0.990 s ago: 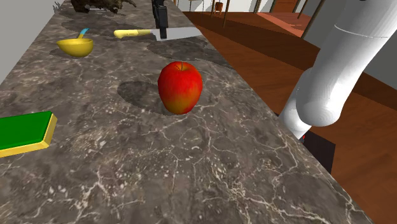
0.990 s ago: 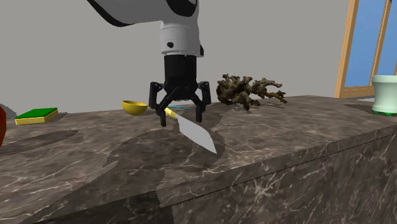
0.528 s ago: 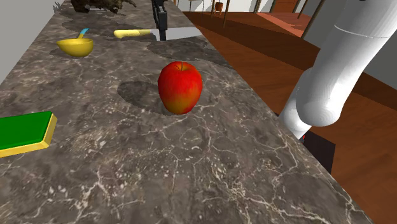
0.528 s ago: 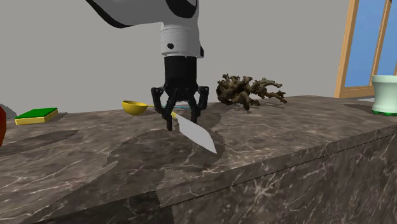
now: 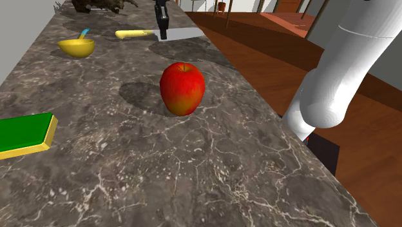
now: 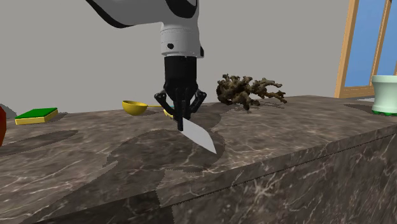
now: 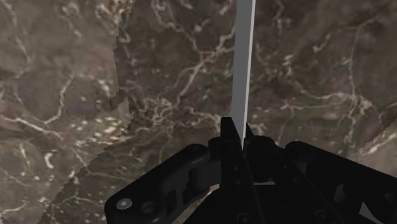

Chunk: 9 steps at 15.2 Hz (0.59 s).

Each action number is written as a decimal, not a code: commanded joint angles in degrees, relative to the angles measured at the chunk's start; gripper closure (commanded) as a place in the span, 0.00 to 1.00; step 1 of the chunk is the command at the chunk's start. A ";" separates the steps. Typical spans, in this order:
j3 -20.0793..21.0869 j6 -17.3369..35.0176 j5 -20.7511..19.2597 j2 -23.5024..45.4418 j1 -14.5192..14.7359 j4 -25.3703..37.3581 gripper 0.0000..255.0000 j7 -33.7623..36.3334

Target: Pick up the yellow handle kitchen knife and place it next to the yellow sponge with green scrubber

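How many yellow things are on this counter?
3. A bowl at the far end, the knife handle next to it, by the gripper, and the green-topped sponge near the shoulder view's left edge. In the second exterior view my fingers hide most of the handle.

Even, flat light, everything sharp. The apple [image 5: 182, 88] drops a soft shadow on the marble counter [image 5: 212, 161]. Beside the fingers [image 7: 228, 137] lies 1 jagged-edged shadow; ahead of them the knife [image 7: 242, 63] shines pale.
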 commanded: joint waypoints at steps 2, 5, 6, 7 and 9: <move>0.00 -0.76 0.00 0.02 0.00 0.78 1.00 -0.01; 0.01 -3.12 0.00 0.18 0.01 3.30 1.00 -0.02; 0.01 -3.91 -0.01 0.26 0.02 4.17 1.00 -0.03; 0.01 -4.71 -0.01 0.35 0.02 5.07 1.00 -0.03; 0.02 -6.33 -0.02 0.59 0.03 6.92 1.00 -0.04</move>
